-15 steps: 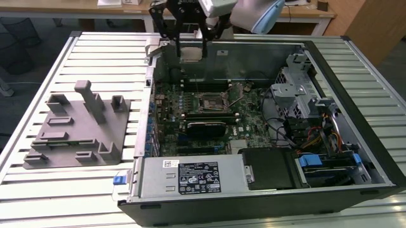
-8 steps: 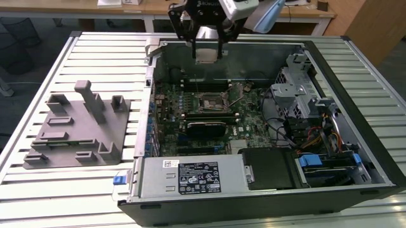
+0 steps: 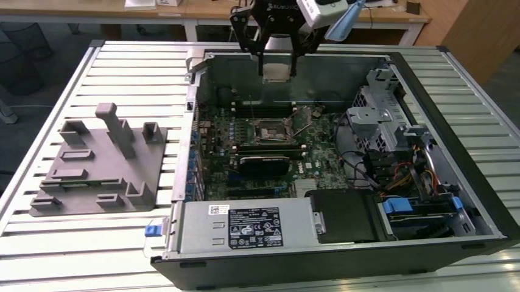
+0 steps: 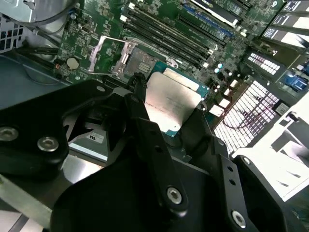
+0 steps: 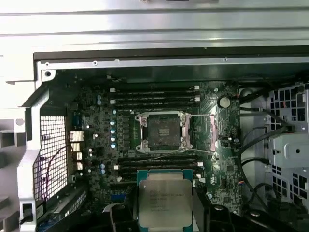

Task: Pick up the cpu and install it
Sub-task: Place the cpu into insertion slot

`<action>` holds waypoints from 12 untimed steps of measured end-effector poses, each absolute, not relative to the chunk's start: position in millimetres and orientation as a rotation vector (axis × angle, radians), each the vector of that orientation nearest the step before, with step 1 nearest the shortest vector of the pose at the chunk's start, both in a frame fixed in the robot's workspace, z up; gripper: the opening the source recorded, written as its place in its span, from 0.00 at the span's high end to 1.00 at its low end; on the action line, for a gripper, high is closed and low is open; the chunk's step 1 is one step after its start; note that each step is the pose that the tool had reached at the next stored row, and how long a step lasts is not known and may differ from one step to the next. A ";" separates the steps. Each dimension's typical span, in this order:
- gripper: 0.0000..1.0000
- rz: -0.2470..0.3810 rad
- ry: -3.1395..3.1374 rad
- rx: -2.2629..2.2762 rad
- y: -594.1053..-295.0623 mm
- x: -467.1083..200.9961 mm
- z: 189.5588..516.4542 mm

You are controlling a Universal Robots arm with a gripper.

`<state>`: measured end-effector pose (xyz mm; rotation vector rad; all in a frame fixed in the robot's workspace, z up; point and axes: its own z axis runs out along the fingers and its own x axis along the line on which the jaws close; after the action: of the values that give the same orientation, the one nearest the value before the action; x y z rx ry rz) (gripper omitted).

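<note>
My gripper (image 3: 277, 67) hangs above the back of an open computer case (image 3: 455, 109), shut on the cpu (image 3: 276, 72), a flat square chip with a silver top. In both wrist views the cpu (image 4: 172, 103) (image 5: 164, 199) sits between the black fingers (image 4: 138, 99), held by two opposite edges. Below lies the motherboard's black socket (image 3: 267, 129) (image 5: 161, 132) with its metal frame swung open (image 4: 112, 54) and nothing in it. The chip is in the air, apart from the socket and offset toward the case's back wall.
A grey plastic fixture block (image 3: 101, 164) with upright posts stands on the slatted table (image 3: 49, 243) at the exterior view's left. Inside the case are memory slots (image 5: 154, 94), a power supply (image 3: 243, 228), a metal drive cage (image 3: 382, 118) and cables (image 3: 398, 176).
</note>
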<state>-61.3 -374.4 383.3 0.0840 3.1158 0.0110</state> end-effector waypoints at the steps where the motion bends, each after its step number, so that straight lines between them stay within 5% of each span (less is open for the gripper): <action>1: 0.46 0.011 3.116 0.084 -374.4 -61.3 383.3; 12: 0.46 0.010 3.109 0.219 -374.4 -61.0 382.9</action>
<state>-61.0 -374.4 382.9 0.2190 3.1088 0.0095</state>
